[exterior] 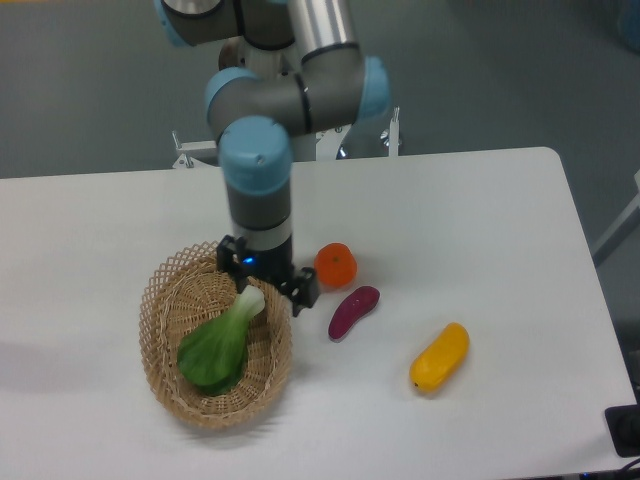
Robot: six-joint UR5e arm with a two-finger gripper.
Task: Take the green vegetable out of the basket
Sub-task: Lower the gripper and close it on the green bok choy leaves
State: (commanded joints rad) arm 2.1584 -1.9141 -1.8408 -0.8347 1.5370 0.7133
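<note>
One arm [262, 130] is present, reaching down from the top of the view with its wrist section held close to vertical over the upper right part of the basket [165, 300]. The gripper [262, 282] sits at the basket's rim, directly above the pale stalk end of the green vegetable [220, 343]. Its black fingers show on either side of the body from this angle, spread wide, but whether they touch the stalk cannot be told. A small blue light shows on the gripper body.

Count of items on the white table [480, 220]: one basket, one green vegetable, one orange round piece [336, 265], one purple eggplant-shaped piece [353, 311], one yellow oblong piece [440, 357].

The green vegetable lies inside the basket, leaves toward the lower left and stalk end pointing up and right toward the gripper. It rests on the basket floor, tilted along that diagonal.

The three loose pieces lie outside the basket to its right. The orange round piece is just beside the gripper's right edge. The purple eggplant-shaped piece is near it, slightly lower. The yellow oblong piece lies further right and lower, apart from both.
</note>
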